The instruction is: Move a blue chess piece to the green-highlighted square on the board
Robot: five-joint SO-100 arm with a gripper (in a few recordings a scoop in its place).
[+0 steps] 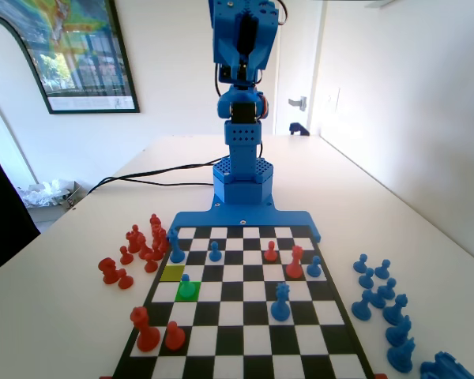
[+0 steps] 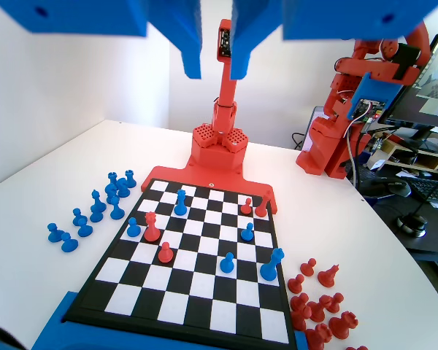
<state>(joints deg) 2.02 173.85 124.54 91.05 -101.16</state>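
- Pawn first: the blue chess piece already stands on the green-highlighted square in the fixed view, head upright, base inside the tinted edges as far as we can judge.
- We read the same pawn in the wrist view as the small blue one toward the right of the board, just nearer the camera than two red pieces.
- Next to the green square, on its far-left corner in the fixed view, lies the yellow square, and it is bare.
- Our end effector hangs high above the board in the wrist view, its two jaws slightly apart with a narrow gap between them and nothing held.
- We judge the placing done, so the step in hand is to retreat cleanly and leave the pawn as it stands.
- To do that well, we would keep the arm raised over the board and pull back toward the base, never dipping near the green square.
- Nearest neighbours of the green square in the fixed view are a tall blue piece beyond it and two red pieces nearer the camera; all stand apart from the pawn, so a high exit should disturb none.
- Spare blue pieces and red ones sit on the worktop off the board's sides, well clear of the green square.
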